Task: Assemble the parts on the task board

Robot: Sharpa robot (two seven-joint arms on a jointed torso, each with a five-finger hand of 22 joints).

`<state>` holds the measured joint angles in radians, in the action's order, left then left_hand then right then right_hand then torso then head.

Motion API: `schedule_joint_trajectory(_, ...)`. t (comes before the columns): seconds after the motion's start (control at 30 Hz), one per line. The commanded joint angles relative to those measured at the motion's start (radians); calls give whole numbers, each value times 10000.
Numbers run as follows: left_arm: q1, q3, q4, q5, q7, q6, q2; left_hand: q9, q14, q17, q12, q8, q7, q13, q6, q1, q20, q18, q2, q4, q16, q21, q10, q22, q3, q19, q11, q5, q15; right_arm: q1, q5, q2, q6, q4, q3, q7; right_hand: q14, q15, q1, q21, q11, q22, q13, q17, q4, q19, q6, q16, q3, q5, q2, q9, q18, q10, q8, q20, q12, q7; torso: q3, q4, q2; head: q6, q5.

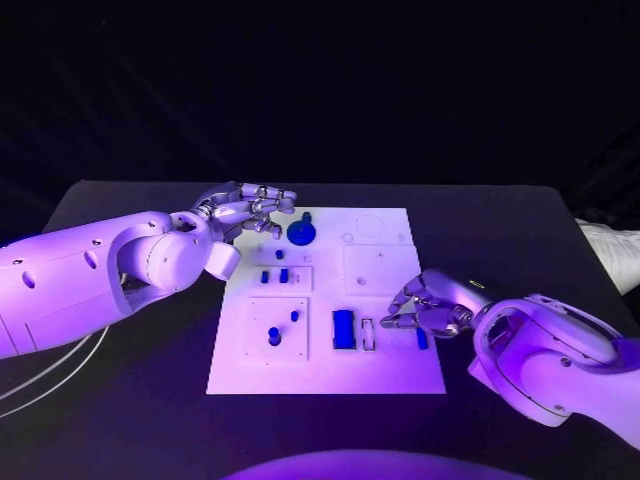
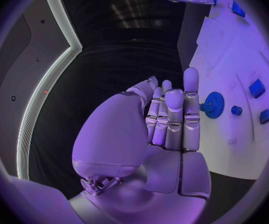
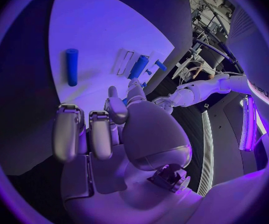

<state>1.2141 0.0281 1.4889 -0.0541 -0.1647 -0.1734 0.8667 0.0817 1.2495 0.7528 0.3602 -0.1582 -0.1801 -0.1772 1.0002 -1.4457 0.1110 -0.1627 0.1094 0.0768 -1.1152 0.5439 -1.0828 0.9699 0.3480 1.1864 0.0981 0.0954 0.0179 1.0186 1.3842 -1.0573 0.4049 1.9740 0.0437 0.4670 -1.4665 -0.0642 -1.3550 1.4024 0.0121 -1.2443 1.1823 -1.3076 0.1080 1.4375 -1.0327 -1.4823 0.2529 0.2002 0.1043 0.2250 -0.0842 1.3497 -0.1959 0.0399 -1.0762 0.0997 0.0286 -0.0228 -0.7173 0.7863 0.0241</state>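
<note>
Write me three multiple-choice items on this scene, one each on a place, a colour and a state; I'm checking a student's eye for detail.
1. Where is the gear?
A. On the board's far part, by the left hand
B. Under the right hand
C. Off the board, on the table

2. What colour is the block?
A. Red
B. Green
C. Blue

3. How is the peg?
A. Gripped in the right hand
B. Lying flat on the board
C. Standing upright in a hole

Answers:
1 A: the gear sits on the far part of the board, just past the left hand.
2 C: the block is blue against the white plate.
3 B: the peg lies on its side, apart from the right hand.
</note>
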Motion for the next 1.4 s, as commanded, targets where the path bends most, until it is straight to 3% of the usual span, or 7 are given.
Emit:
schedule_joint_trajectory(0.03, 3, -6, 27, -20, -38, 123, -2, -17, -73, -9, 39, -37, 9, -16, -88, 57, 80, -186, -4, 7, 20, -58, 40, -13, -31, -16, 5, 25, 9, 103, -109, -460, -447, 126, 2, -484, -721, 66, -206, 1, 19, 29, -91, -1024, -215, -25, -106, 92, -129, 685, 51, -18, 170, -47, 69, 77, 128, -22, -20, -10, 6, -27, -49)
schedule_joint_trajectory(0.1, 3, -5, 24, -20, -45, 117, 1, -17, -73, -9, 39, -37, 9, -16, -88, 57, 80, -186, -4, 7, 20, -58, 40, -13, -31, -16, 5, 25, 9, 147, 268, -717, -839, 140, 5, -384, -712, 63, -272, -11, 3, 48, -152, -983, -250, -37, -183, 121, -165, 808, 63, -27, 165, -66, 92, 79, 210, -37, -26, -20, 8, -35, -50)
schedule_joint_trajectory(0.43, 2, -2, 13, -20, -59, 129, -1, -18, -96, -53, 45, -39, 11, -17, -92, 51, 81, -187, -6, 5, 48, -64, 45, -16, -30, -19, 4, 27, 8, 175, 1450, -1174, -1824, 18, 65, 252, -723, 8, -137, 73, -67, -121, -173, -1014, -146, 31, -563, 116, -170, 210, 77, -40, 197, 74, 147, 45, 218, -127, -6, 10, -1, -87, -239)
schedule_joint_trajectory(0.63, -2, 5, -5, -20, -42, 169, -39, -18, -96, -53, 45, -39, 11, -17, -92, 51, 81, -187, -6, 5, 48, -64, 45, -16, -30, -19, 4, 27, 8, 137, 1700, -1106, -1911, -43, 91, 491, -727, -9, 13, 70, -90, -115, -190, -1017, -32, 30, -688, 117, -135, 155, 77, -32, 195, 111, 145, 34, 233, -162, 4, 54, 12, -113, -292)
schedule_joint_trajectory(0.8, -4, 10, -8, -20, -37, 173, -38, -18, -96, -53, 45, -39, 11, -17, -92, 51, 81, -187, -6, 5, 48, -64, 45, -16, -30, -19, 4, 27, 8, 77, 1820, -954, -1897, -102, 98, 744, -729, -22, 169, 67, -102, -110, -180, -1019, 90, 29, -741, 118, -81, 170, 42, -31, 193, 141, 162, 22, 219, -175, 18, 45, 0, -110, -279)
schedule_joint_trajectory(1.17, -5, 13, -4, -20, -19, 189, -12, -19, -112, -70, 58, -46, 11, -18, -97, 39, 82, -189, -11, 0, 62, -77, 56, -22, -28, -25, 2, 30, 8, -82, 1913, -646, -2014, -248, 101, 995, -728, -28, 281, 72, -107, -121, -171, -1011, 200, 33, -775, 125, -52, 173, 31, -29, 196, 159, 180, 16, 210, -183, 12, 18, -2, -63, -261)
schedule_joint_trajectory(1.4, -5, 13, 3, -20, 14, 216, 4, -19, -112, -70, 58, -46, 11, -18, -97, 39, 82, -189, -11, 0, 62, -77, 56, -22, -28, -25, 2, 30, 8, -151, 2692, -424, -2336, -383, 102, 1158, -719, -28, 403, 62, -104, -106, -206, -968, 315, 26, -788, 157, 19, 72, -66, -27, 194, 142, 211, 17, 262, -181, 7, 27, -2, -43, -261)
